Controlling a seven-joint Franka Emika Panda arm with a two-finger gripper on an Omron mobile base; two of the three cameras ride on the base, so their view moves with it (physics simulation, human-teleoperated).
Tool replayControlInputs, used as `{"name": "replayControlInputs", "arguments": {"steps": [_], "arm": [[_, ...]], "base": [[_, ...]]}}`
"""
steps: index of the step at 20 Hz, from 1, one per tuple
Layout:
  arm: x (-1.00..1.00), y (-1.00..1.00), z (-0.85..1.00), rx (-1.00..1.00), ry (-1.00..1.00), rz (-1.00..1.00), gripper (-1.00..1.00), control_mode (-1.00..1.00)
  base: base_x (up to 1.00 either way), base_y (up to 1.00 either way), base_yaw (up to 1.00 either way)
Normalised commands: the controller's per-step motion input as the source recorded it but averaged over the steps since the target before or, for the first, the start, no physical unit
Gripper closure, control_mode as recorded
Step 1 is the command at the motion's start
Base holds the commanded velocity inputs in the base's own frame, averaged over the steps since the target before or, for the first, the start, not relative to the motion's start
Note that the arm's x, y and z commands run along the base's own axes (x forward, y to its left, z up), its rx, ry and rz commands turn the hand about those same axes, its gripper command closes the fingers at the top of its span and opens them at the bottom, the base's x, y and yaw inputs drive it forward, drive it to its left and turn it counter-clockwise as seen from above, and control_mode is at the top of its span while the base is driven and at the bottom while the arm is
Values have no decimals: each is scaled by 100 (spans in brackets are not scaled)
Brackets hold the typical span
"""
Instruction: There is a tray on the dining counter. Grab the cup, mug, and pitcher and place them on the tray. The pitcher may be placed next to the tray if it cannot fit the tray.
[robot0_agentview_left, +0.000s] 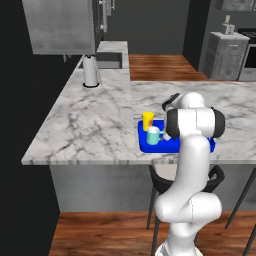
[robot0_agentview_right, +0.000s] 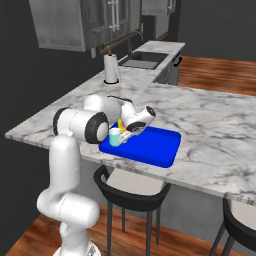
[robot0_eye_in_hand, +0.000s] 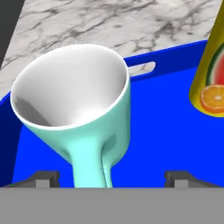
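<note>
claw: fingers spread wide, one tip on each side of the mug's handle, neither touching it; pinching nothing
mug: teal, white inside, upright on the tray, handle towards the claw; at the tray's near-left part in the left base view
cup: yellow, fruit picture on its side; on the tray just beyond the mug, apart from it
tray: bright blue, flat on the desk near its front edge
desk: white marble, grey veins; a paper towel roll stands far beyond the tray
</note>
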Motion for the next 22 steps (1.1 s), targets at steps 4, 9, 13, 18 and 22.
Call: {"name": "replayControlInputs", "arguments": {"steps": [4,9,13,18,22], "arm": [[-21,0,38,-6,-8,0,-100,-100],[-33,-7,50,-13,-9,0,-100,-100],[-57,-24,42,-15,-6,0,-100,-100],[-87,-5,41,-12,-1,-11,-100,-100],[-100,6,44,-7,0,-33,-100,-100]], "base": [[0,0,0],[0,0,0],[0,0,0],[0,0,0],[0,0,0]]}}
